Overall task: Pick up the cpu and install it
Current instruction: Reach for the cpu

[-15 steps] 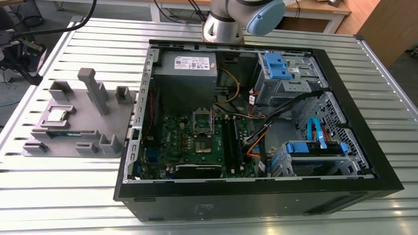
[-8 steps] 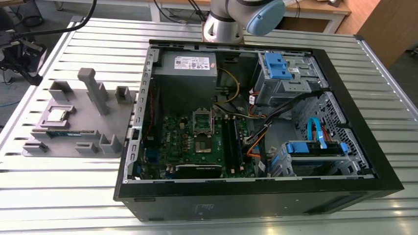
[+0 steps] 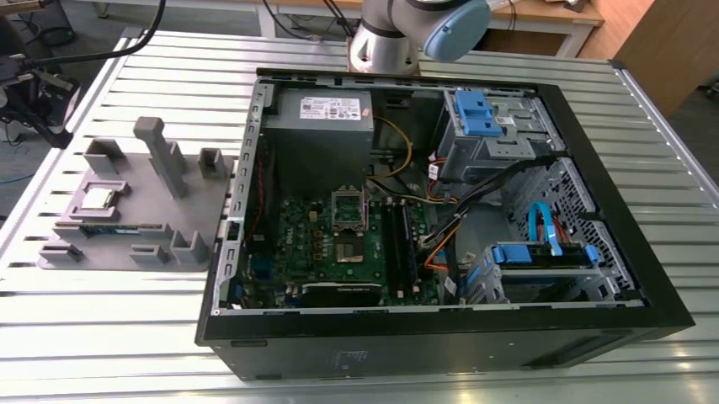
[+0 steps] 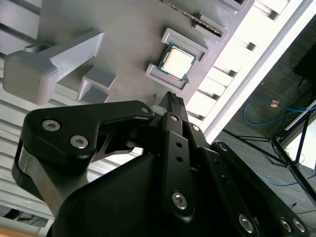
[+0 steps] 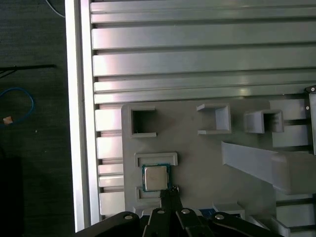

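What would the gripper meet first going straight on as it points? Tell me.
Likely the small square silver-topped cpu, seated in the grey plastic holder, or the pocket rim beside it; depth from the gripper is unclear.

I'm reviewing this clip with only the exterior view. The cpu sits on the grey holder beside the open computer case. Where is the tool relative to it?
Observer: In the first wrist view the tool hangs over the grey holder, and its tip lines up with one corner of the cpu. I cannot tell whether they touch.
Operator: Is it carrying anything?
Observer: No. Its fingers are shut together with nothing between them.
Operator: How is the cpu seated?
Observer: It lies flat with its metal top up, inside a raised square frame on the holder.
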Action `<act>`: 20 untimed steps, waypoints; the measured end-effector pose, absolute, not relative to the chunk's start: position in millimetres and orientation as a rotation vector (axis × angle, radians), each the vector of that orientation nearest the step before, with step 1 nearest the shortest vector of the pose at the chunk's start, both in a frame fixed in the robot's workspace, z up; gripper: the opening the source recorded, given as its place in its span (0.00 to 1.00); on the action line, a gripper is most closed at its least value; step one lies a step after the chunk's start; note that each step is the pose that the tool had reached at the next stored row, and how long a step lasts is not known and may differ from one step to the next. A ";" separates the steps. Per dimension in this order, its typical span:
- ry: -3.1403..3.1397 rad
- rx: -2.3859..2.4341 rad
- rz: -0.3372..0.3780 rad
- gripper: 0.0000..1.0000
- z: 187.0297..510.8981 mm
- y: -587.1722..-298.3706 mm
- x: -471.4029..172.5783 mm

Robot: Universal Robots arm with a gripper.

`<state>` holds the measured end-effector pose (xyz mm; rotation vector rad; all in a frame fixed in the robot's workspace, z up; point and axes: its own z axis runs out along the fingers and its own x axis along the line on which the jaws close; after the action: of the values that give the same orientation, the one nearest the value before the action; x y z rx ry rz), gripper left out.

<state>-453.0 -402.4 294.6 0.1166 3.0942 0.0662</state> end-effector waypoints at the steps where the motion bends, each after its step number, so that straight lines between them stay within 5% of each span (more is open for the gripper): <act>1: 3.094 0.117 0.066 0.11 294.4 -402.4 -453.2; 20: 3.097 0.117 0.066 0.11 281.3 -402.6 -454.0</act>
<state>-454.0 -402.6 281.3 0.1169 3.0969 0.0661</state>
